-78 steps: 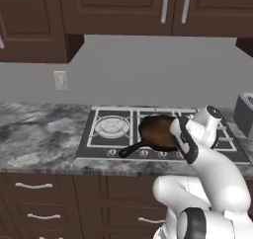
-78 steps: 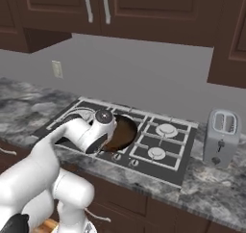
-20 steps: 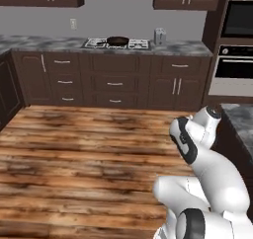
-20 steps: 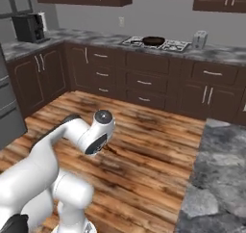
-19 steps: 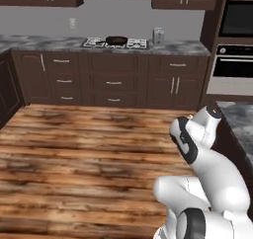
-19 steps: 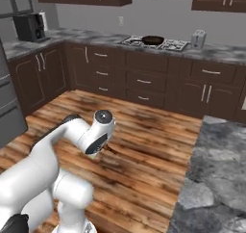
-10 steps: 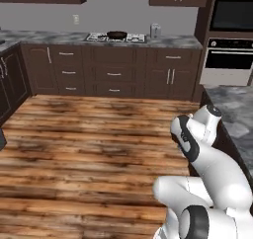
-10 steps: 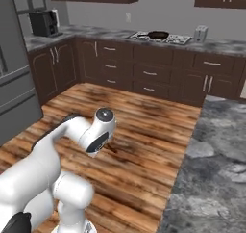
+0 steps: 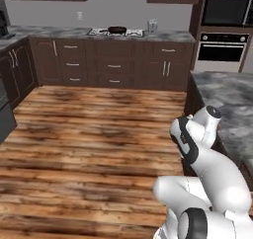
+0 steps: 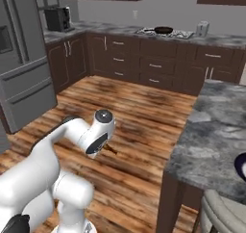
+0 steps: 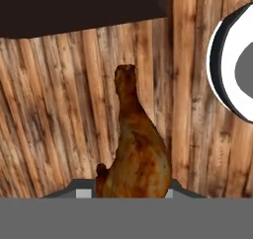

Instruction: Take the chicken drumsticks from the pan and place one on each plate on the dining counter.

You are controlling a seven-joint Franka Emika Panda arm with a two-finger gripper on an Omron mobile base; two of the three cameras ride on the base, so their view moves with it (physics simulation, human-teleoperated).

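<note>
Setting: rendered kitchen with a wood-plank floor (image 9: pixel 89 134), dark brown cabinets along the far wall and a grey stone back counter (image 9: pixel 64 32) carrying a gas hob (image 9: pixel 116 32).

Fingers: the gripper (image 11: pixel 129 192) shows in the hand view with its fingers at the bottom edge, closed partway on the thick end of a chicken drumstick (image 11: pixel 134 149). The drumstick fills the gap between them and points away from the hand, bone end farthest, over the plank floor.

Arm: white Franka arm, folded close to its base, wrist joint (image 10: pixel 98 131) held above the floor just beside the dining counter (image 10: pixel 216 126).

Dining counter: grey marbled top on a dark brown base, to the robot's right in both base views. In the right base view a dark round edge (image 10: pixel 240 167) sits at its near right edge, cut off by the frame; what it is cannot be told.

Pan: dark round skillet (image 9: pixel 117 29) on the hob, on the back counter, well apart from the arm. Its contents are too small to make out.

Other items: grey toaster (image 9: pixel 152 25) on the back counter right of the hob; built-in oven (image 9: pixel 218 50) at the counter's right end; black coffee machine at the left corner of the back counter; grey fridge (image 10: pixel 21 58) at the left wall.
</note>
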